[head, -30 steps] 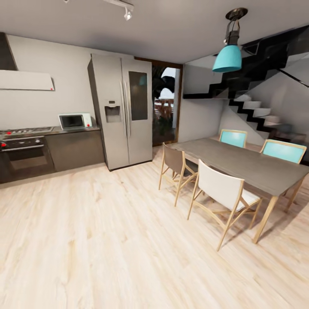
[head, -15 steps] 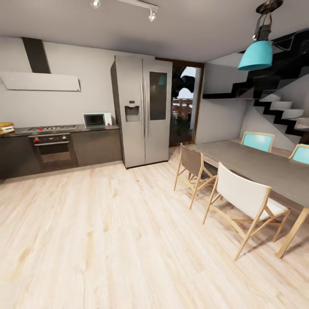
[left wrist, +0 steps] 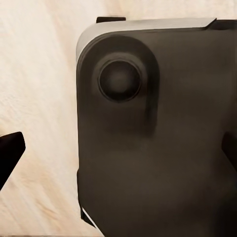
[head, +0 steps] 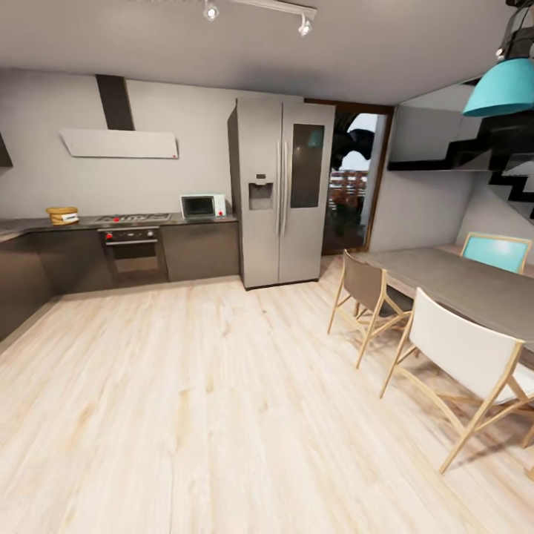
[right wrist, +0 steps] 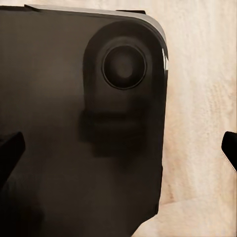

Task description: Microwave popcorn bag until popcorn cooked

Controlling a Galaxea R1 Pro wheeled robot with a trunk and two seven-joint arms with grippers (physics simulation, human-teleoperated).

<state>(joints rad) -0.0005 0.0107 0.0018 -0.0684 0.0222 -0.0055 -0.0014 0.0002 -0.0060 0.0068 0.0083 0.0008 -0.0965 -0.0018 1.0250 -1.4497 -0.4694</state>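
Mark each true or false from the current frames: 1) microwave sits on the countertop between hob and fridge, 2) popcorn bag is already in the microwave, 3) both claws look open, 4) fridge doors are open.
1) True: the microwave stands on the countertop, between the gas hob and the fridge.
2) False: the popcorn bag sits on the countertop, on the hob's far side from the microwave.
3) True: each wrist view shows fingertips set wide apart, nothing between.
4) False: the fridge doors are shut.
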